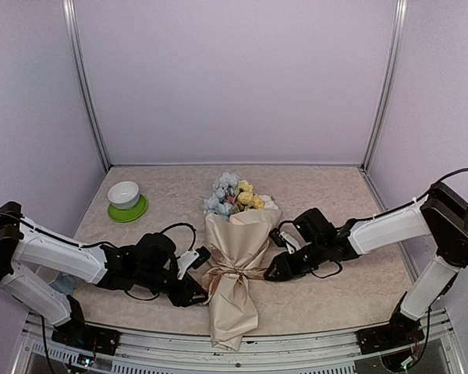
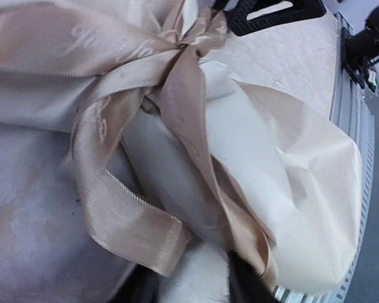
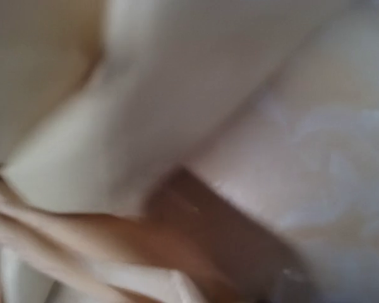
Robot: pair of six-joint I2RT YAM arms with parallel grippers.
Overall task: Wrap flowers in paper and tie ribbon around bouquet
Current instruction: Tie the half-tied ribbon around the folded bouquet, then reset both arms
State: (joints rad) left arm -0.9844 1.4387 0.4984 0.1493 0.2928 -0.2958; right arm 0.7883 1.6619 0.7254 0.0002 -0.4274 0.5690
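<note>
The bouquet [image 1: 235,257] lies mid-table, blooms pointing away from me. Its flowers [image 1: 234,195], pale blue, pink and yellow, stick out of the beige paper [image 1: 234,312] cone. A tan ribbon [image 1: 232,273] is knotted round the waist, its loops and tails [image 2: 114,208] close up in the left wrist view. My left gripper [image 1: 196,296] sits at the ribbon's left side; its dark fingers [image 2: 243,284] stand apart, with nothing clamped between them and a tail draped on one. My right gripper [image 1: 273,273] is at the ribbon's right side. Its wrist view is blurred, showing ribbon, paper and table top.
A white bowl [image 1: 124,192] on a green saucer [image 1: 129,213] stands at the back left. The table's metal front rail [image 1: 312,343] runs just below the paper's tail. Enclosure walls close in the back and both sides.
</note>
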